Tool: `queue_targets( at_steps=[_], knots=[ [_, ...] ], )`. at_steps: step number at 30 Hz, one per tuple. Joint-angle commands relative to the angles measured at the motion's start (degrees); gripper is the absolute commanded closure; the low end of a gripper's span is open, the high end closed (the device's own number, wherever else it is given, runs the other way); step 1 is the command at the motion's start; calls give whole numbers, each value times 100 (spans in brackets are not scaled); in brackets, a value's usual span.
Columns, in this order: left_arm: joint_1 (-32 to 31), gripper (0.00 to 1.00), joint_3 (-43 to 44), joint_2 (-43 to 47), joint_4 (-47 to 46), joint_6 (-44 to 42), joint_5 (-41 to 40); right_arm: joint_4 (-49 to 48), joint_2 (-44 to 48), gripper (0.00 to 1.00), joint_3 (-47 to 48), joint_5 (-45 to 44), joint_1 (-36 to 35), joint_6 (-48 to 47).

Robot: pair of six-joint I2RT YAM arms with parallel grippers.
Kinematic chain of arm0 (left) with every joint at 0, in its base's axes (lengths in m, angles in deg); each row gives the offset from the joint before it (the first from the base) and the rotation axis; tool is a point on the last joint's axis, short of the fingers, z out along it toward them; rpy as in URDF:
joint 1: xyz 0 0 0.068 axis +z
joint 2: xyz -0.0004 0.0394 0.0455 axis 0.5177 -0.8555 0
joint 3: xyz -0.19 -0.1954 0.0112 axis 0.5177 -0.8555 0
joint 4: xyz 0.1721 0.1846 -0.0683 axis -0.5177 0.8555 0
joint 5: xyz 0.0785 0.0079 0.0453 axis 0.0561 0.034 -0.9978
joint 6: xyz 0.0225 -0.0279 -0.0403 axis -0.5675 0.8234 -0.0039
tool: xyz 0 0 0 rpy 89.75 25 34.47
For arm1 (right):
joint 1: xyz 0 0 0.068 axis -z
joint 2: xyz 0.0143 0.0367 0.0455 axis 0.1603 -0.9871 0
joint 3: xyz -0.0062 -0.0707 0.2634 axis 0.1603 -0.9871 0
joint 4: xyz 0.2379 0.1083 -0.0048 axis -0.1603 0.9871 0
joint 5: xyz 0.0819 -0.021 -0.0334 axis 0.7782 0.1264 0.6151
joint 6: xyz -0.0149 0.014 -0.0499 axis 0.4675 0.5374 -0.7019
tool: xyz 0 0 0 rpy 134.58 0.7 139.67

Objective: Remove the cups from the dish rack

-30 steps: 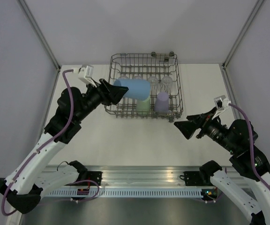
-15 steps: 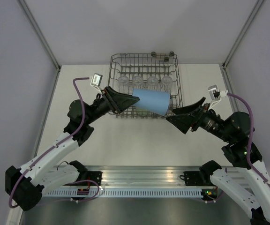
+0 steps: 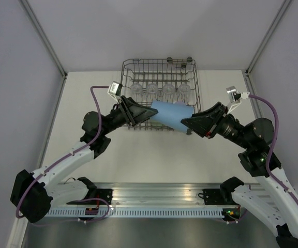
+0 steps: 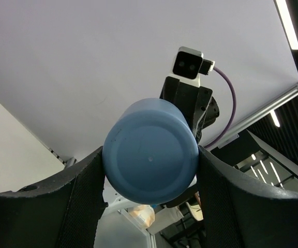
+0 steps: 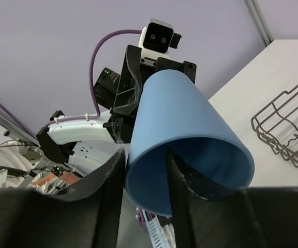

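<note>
Plain grey walls [image 3: 138, 26] closed in a white table [image 3: 87, 88]. From the top view, the grey wire dish rack [image 3: 158, 61] stood at the back middle of the table, with four clear glasses [image 3: 152, 89] in a row inside it. The blue cup [image 3: 170, 114] hung on its side in the air, over the rack's near edge, between the two arms. The left gripper [image 3: 148, 114] was clamped on its base end. The right gripper [image 3: 188, 124] met its open end.

In the left wrist view, the flat round bottom of the blue cup [image 4: 150, 159] faced the camera. It was pressed between the two dark fingers of the left gripper [image 4: 150, 155], which touched it on both sides. The right arm's wrist camera [image 4: 189, 63] showed just beyond the cup.

In the right wrist view, the mouth of the blue cup [image 5: 175, 119] pointed at the lens. The right gripper [image 5: 145, 160] straddled the rim, one finger [image 5: 177, 186] inside the cup and the other [image 5: 105, 191] outside against the wall. A gap showed between the inner finger and the wall, so the jaws were not clenched on it. A corner of the dish rack [image 5: 288, 129] sat on the table [image 5: 273, 67] to the right.
</note>
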Motion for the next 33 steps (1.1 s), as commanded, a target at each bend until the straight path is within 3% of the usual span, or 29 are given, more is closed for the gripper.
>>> queue_targets(
  at_steps=[1, 5, 6, 8, 12, 14, 15, 17, 18, 19, 20, 23, 24, 27, 30, 33],
  knots=[
    [-64, 98, -35, -43, -733, 333, 68, -485, -120, 64, -11, 119, -20, 24],
    [-64, 98, -71, -61, -715, 307, 59, -300, -147, 78, 42, 14, -20, -187],
    [-64, 98, -79, -61, -707, 306, 50, -291, -147, 89, 42, 5, -12, -205],
    [-64, 98, -97, -61, -689, 263, 33, -160, -164, 100, 95, -48, -20, -319],
    [-64, 96, -97, 18, -260, 87, -107, 357, -147, 100, 226, -179, -12, -617],
    [-64, 80, -115, 19, -101, -10, -152, 525, -129, 100, 323, -303, -12, -811],
    [-64, 56, -123, 10, -91, -10, -152, 674, -129, 100, 358, -329, -12, -881],
    [-64, 41, -115, 10, 13, -63, -152, 807, -155, 99, 437, -417, -12, -1048],
    [-64, 18, -97, 18, 127, -89, -152, 955, -164, 100, 472, -443, -12, -1110],
    [-64, 4, 7, 53, 346, -211, -169, 1052, -164, 100, 542, -478, -20, -1171],
    [-64, 0, 95, 88, 966, -325, -213, 1149, -199, 99, 587, -531, -20, -1337],
    [-64, 0, 516, 308, 2321, -1001, -730, 1685, -269, 100, 824, -697, -20, -1776],
    [-64, 0, 622, 378, 3370, -1369, -967, 2008, -296, 100, 981, -751, -12, -1917],
    [-64, 0, 948, 712, 4860, -1784, -2083, 2757, -445, 100, 1254, -1049, -20, -2435],
    [-56, 0, 966, 1099, 5522, -2206, -3014, 3425, -647, 100, 1675, -1243, -20, -2910],
    [-56, 0, 1045, 1380, 5945, -2461, -3438, 3942, -876, 100, 1870, -1287, -12, -3157]
  ],
)
